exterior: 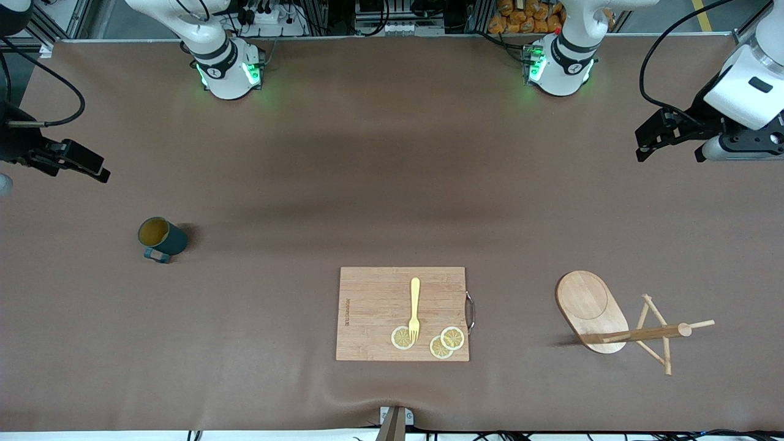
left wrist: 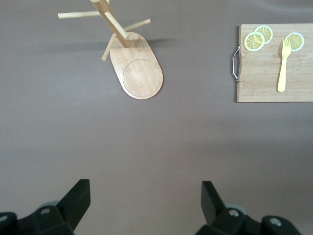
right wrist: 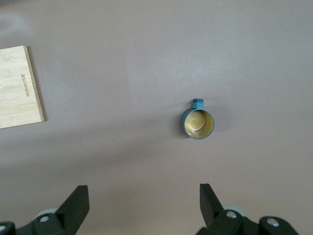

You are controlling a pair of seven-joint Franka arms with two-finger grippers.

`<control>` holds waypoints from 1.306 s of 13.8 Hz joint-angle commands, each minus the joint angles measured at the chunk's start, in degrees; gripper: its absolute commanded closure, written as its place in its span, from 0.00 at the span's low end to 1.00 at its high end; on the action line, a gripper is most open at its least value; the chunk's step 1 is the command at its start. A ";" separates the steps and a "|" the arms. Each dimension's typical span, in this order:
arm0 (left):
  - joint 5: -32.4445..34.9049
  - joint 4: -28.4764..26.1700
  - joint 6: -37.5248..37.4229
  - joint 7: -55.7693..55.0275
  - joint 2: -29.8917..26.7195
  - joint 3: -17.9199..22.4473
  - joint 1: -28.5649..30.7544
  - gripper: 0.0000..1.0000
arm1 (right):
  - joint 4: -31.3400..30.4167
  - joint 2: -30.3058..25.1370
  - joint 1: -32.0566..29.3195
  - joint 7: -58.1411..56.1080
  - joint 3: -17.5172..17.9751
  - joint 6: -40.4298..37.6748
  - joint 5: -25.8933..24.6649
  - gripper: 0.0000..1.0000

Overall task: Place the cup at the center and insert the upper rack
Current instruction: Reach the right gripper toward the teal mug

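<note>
Nothing's begun: both grippers hang spread wide and empty, the right gripper (right wrist: 142, 208) high above bare table with the cup (exterior: 162, 238) upright well clear of its fingers, handle toward the front camera. The rack (exterior: 618, 321) stands well ahead of the left gripper (left wrist: 144, 203), post upright, base's long axis running roughly away from the fingers; cup and rack are both untouched.

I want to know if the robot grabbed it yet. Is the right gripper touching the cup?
Apart. In the right wrist view, bare table lies between the open right gripper and the upright cup; the front view shows the same gap.
</note>
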 commanded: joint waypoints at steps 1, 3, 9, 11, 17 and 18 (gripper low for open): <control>-0.78 1.18 -0.83 0.31 0.50 -0.20 0.19 0.00 | 1.57 0.65 -0.57 -1.05 0.24 -1.13 -0.67 0.00; -0.79 1.36 -0.83 0.39 0.50 -0.20 0.28 0.00 | 1.57 0.65 -0.23 -0.97 0.33 -1.04 -0.68 0.00; -0.79 1.36 -0.83 0.30 0.50 -0.20 0.19 0.00 | 1.39 0.65 -0.58 -1.15 0.24 -1.30 -0.68 0.00; -0.70 1.36 -0.83 0.30 0.50 -0.20 0.45 0.00 | 1.40 0.83 -0.57 -1.14 0.24 -1.30 -0.68 0.00; -0.70 1.27 -0.74 0.21 0.59 -0.12 0.63 0.00 | 0.96 1.62 -0.75 -1.06 0.24 -3.23 -0.68 0.00; -0.70 1.27 -0.74 0.21 0.94 -0.12 0.80 0.00 | 1.13 2.49 -0.75 -1.14 0.24 -3.24 -0.68 0.00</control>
